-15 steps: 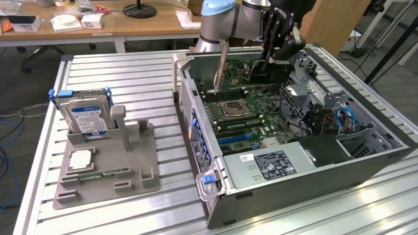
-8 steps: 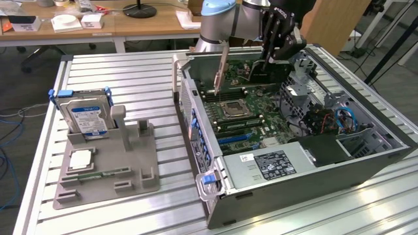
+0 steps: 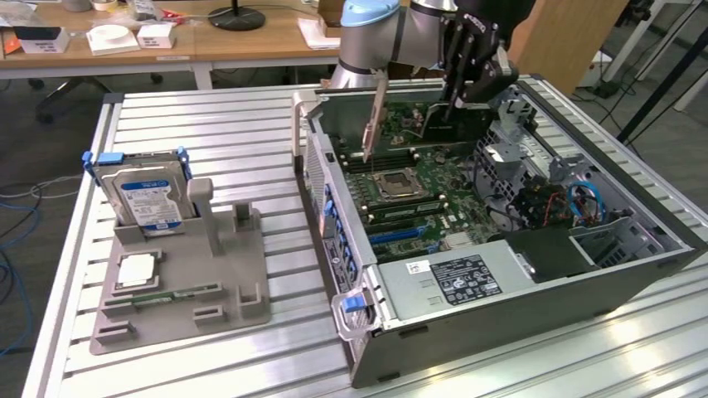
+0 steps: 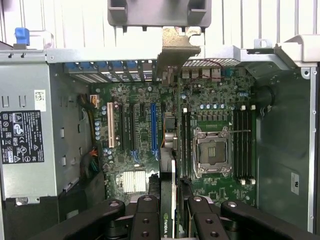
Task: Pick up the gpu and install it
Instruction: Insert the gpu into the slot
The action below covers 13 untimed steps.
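On a slatted table (image 3: 221, 124) stood an open case (image 3: 498, 332). Above its board (image 3: 382, 170) the gripper (image 3: 470, 83) was clenched on the gpu (image 3: 426, 116), holding it edge-on by its upper edge. The card hung straight beneath the fingers (image 4: 150, 210) with its bracket (image 4: 175, 45) toward the case's rear wall. Its long axis ran parallel to the blue slot (image 4: 154, 127), apparently just off the slot's line.

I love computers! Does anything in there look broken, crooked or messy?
Nothing stands out. The gpu hangs upright in the gripper, above the motherboard and not yet seated in a slot; nothing looks spilled or damaged.
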Tool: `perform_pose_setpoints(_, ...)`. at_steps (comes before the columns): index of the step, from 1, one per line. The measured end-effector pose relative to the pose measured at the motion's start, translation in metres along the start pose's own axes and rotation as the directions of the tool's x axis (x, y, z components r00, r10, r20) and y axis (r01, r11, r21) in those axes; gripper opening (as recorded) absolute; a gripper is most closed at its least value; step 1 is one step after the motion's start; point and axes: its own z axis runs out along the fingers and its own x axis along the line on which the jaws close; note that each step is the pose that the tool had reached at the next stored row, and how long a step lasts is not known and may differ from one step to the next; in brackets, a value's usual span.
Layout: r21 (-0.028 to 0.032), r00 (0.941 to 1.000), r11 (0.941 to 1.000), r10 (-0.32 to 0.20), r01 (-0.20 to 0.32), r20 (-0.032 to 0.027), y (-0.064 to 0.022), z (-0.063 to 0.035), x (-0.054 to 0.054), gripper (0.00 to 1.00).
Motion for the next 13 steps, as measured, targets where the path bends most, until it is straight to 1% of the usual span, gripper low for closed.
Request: perform_pose_setpoints(13, 0.0001, 1.0, 1.0, 0.005, -0.005, -0.0001, -0.0023, 0.0086, 0.0002, 0.26)
